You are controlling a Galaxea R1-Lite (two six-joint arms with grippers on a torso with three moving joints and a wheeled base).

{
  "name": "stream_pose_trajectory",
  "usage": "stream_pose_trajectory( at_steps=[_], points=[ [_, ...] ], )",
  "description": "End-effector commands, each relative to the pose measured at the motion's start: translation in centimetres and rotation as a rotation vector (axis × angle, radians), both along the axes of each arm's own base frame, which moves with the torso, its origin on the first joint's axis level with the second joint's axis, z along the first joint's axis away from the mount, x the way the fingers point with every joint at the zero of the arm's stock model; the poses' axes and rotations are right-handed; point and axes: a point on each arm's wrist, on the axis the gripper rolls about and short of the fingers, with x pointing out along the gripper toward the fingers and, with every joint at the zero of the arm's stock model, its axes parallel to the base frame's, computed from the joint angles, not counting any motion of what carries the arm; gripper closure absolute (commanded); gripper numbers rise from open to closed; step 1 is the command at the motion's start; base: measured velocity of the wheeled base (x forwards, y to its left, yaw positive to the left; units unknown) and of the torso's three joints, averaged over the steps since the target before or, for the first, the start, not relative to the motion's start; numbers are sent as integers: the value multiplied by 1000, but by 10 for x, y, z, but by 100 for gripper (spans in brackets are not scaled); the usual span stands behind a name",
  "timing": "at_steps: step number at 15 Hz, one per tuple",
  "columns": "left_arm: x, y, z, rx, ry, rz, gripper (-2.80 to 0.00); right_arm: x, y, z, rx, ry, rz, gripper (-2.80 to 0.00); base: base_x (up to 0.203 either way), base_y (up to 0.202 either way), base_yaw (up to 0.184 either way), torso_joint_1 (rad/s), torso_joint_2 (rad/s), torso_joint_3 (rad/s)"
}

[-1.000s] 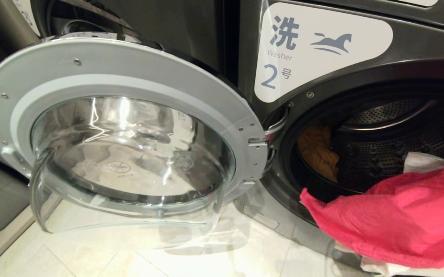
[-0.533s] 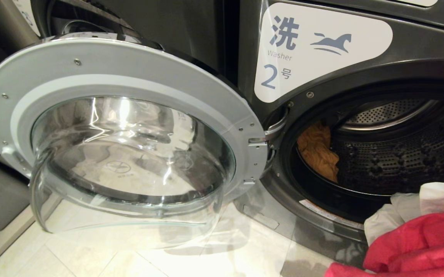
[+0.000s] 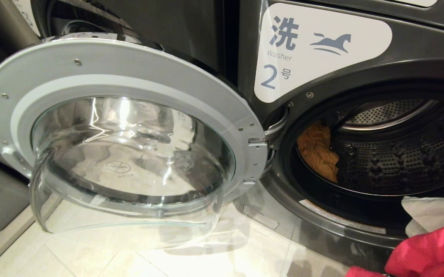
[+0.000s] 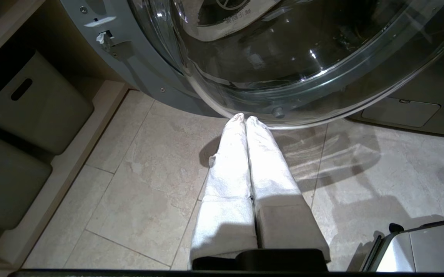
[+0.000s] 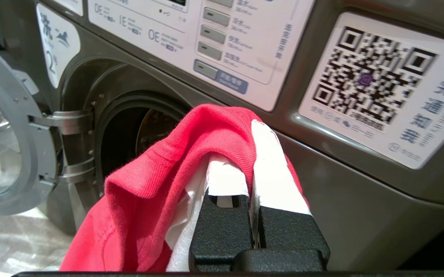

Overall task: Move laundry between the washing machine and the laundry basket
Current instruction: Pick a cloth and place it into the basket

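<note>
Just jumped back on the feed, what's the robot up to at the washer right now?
The right end effector is shut on a red garment, with some white cloth caught along with it, held outside the open washing machine marked 2. An orange-yellow piece lies in the drum. The door hangs wide open. The left end effector is shut and empty, above the floor under the door.

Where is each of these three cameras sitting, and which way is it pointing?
Head view: on the robot's head, looking down at the open door, the washer drum and an orange cloth; no arm shows.
Left wrist view: behind the shut left gripper, facing the floor.
Right wrist view: behind the right gripper, clamped on a red cloth.
Shared: all three show the door.
</note>
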Motion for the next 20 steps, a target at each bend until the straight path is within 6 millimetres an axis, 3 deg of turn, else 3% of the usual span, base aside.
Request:
stream_pose_trajectory(
  at_steps=[1, 11, 20],
  points=[
    [0, 0, 0, 1, 1, 0, 0, -5, -2, -2, 8, -13, -10, 0, 0, 0, 0, 0, 0, 0],
    [0, 0, 0, 1, 1, 0, 0, 4, 4, -7, -14, 22, -6, 0, 0, 1, -8, -1, 0, -1],
    [0, 0, 0, 1, 1, 0, 0, 8, 6, -10, -31, 35, -1, 0, 1, 8, -167, 2, 2, 4]
  ],
)
